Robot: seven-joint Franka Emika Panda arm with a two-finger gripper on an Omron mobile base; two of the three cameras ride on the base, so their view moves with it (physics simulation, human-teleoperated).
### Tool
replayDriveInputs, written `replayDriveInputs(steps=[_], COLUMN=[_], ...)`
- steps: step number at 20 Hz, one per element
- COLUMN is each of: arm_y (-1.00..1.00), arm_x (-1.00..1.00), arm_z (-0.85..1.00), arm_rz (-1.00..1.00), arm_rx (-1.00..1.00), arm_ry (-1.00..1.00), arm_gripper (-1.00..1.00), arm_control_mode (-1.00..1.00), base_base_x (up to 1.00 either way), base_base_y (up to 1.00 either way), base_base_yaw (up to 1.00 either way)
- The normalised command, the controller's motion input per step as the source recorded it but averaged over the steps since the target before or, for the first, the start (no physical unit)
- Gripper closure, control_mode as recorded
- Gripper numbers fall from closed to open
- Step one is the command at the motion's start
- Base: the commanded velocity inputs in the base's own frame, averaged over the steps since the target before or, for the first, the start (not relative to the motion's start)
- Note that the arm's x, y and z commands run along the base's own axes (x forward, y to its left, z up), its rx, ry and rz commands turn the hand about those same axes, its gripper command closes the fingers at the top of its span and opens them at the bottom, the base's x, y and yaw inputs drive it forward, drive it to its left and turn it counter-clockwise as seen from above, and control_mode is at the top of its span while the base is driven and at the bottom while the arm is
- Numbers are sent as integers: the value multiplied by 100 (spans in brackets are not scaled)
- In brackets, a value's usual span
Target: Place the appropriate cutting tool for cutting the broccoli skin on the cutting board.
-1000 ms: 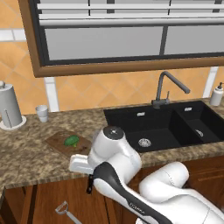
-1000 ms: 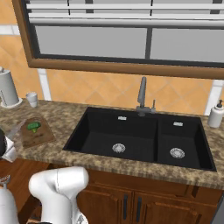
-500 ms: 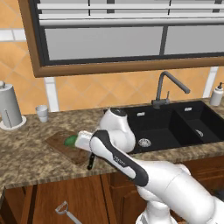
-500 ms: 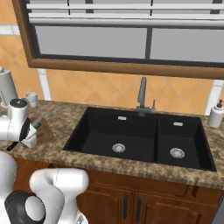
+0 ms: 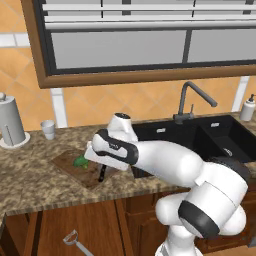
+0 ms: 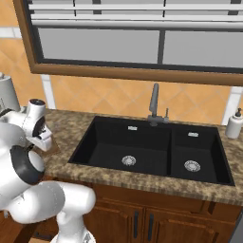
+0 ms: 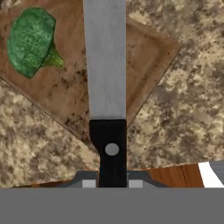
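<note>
My gripper [image 5: 102, 166] hangs over the near right part of the brown wooden cutting board [image 5: 64, 161], shut on the black handle of the knife [image 5: 102, 173]. In the hand view the knife's grey blade [image 7: 104, 57] points away from me across the cutting board [image 7: 146, 52], and its black handle [image 7: 111, 148] sits between my fingertips [image 7: 89, 183]. The bright green broccoli [image 7: 29, 39] lies on the board to the left of the blade. From the left base view the broccoli [image 5: 80, 161] sits just left of my hand. My hand [image 6: 39, 129] shows at the left edge of the right base view.
A paper towel roll [image 5: 11, 122] and a small cup [image 5: 48, 129] stand at the back left of the granite counter [image 5: 30, 185]. The black double sink [image 6: 142, 152] with faucet [image 6: 154, 102] lies to the right, and a soap dispenser [image 6: 234, 124] beyond. A grey peeler [image 5: 72, 239] lies low, in front of the cabinets.
The arm has swung up from in front of the counter edge and in over the counter, carrying the knife over the cutting board beside the broccoli.
</note>
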Motion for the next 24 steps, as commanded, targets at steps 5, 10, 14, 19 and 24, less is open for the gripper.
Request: replayDriveInputs(steps=[5,10,14,19,24], arm_y=[43,29,23,44,9], arm_x=[49,51,35,12,-20], arm_z=[-61,-24,-36,-44,-9], arm_rz=[0,0,0,0,0], arm_rx=[-21,-7,-2,-3,0], arm_ry=[10,8,3,1,0], arm_gripper=[100,100,100,-100,-100], arm_control_mode=[-100,-100,-100,-100,-100], base_base_x=[0,0,0,0,0], base_base_y=[0,0,0,0,0], base_base_yaw=[0,0,0,0,0])
